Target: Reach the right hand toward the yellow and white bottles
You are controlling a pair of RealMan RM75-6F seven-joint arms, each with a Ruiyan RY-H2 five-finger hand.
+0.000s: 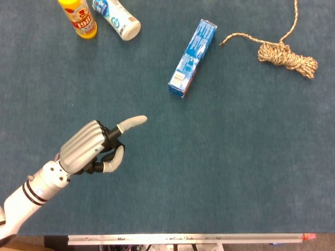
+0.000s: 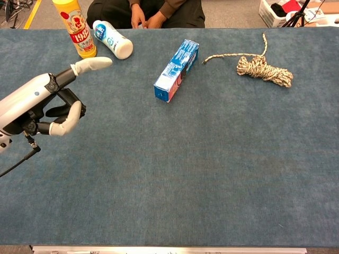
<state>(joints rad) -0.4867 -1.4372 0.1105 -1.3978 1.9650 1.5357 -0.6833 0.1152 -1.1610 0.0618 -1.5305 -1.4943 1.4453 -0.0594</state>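
A yellow bottle (image 1: 78,18) with a red label stands at the far left of the blue table. Beside it a white bottle (image 1: 117,19) with a blue label lies on its side. In the chest view the yellow bottle (image 2: 75,29) and white bottle (image 2: 112,39) sit at the top left. My left hand (image 1: 91,149) hovers over the near left of the table, well short of both bottles. One finger points toward the table's middle, the others curl in, and it holds nothing. The chest view shows the same hand (image 2: 45,106) at the left edge. My right hand appears in neither view.
A blue toothpaste box (image 1: 192,50) lies at an angle right of the bottles. A coiled rope (image 1: 287,57) with a loose tail lies at the far right. A person (image 2: 145,13) sits behind the far edge of the table.
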